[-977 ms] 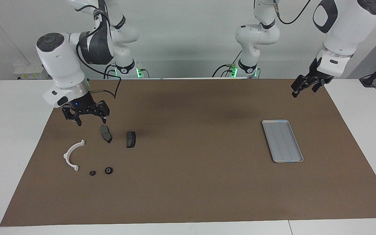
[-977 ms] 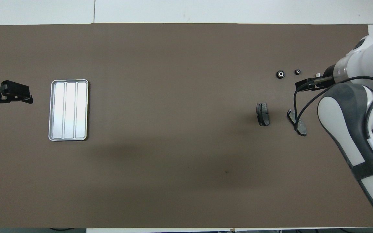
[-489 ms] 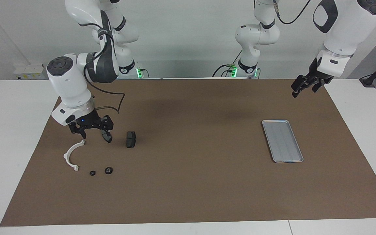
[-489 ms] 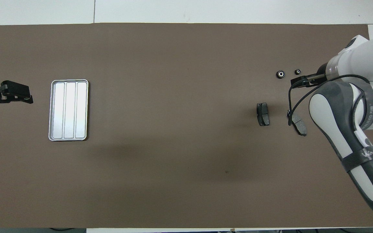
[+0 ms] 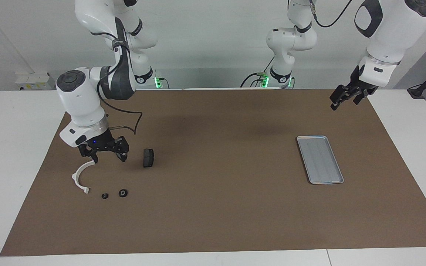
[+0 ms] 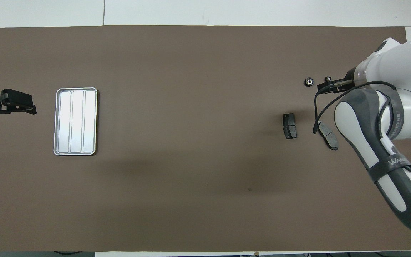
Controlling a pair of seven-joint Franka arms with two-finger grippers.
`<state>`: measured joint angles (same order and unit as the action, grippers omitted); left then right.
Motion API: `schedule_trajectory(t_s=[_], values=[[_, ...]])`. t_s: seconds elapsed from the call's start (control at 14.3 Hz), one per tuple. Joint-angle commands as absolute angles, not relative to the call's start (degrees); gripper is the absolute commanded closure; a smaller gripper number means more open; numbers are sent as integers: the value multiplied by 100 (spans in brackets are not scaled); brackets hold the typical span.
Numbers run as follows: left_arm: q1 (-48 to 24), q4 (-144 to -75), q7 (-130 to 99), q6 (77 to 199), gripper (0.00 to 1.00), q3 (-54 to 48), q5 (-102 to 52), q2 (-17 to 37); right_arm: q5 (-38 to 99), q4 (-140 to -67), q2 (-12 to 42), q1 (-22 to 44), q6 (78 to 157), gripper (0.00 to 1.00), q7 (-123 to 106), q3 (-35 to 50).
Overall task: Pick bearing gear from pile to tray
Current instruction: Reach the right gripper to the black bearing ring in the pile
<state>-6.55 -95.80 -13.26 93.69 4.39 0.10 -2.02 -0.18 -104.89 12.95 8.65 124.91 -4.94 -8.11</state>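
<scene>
The pile lies at the right arm's end of the mat. It holds a white half-ring bracket (image 5: 81, 177), two dark brake pads (image 5: 148, 157) (image 6: 328, 135), and two tiny black round pieces (image 5: 123, 193) (image 5: 105, 196) farthest from the robots. I cannot tell which piece is the bearing gear. My right gripper (image 5: 109, 159) hangs open and well above the pile, between the bracket and the pads, holding nothing. The silver tray (image 5: 320, 159) (image 6: 75, 121) lies bare toward the left arm's end. My left gripper (image 5: 340, 99) (image 6: 18, 103) waits open over the mat's edge beside the tray.
A brown mat (image 5: 216, 207) covers most of the white table (image 5: 9, 147). The right arm's forearm and cable (image 6: 373, 142) cover the bracket in the overhead view.
My right gripper has come down and moved out over the pile, and it now hides one brake pad in the facing view. The left arm has not moved.
</scene>
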Motion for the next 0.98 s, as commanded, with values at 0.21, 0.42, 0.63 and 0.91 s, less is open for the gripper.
schedule_trajectory(t_s=[0.21, 0.42, 0.63, 0.91], values=[[-598, -9721, -1283, 9334, 0, 404, -79, -343, 9, -10074, 1713, 738, 12314, 0, -536, -791], [-598, -9721, -1283, 9334, 0, 404, -79, -343, -35, -9642, 2065, 747, 12217, 0, -571, -800], [-598, -9721, -1283, 9334, 0, 404, -79, -343, -105, -9633, 2188, 756, 12410, 0, -571, -800], [-598, -9721, -1283, 9334, 0, 404, -79, -343, -106, -9354, 2451, 738, 12288, 0, -571, -800]])
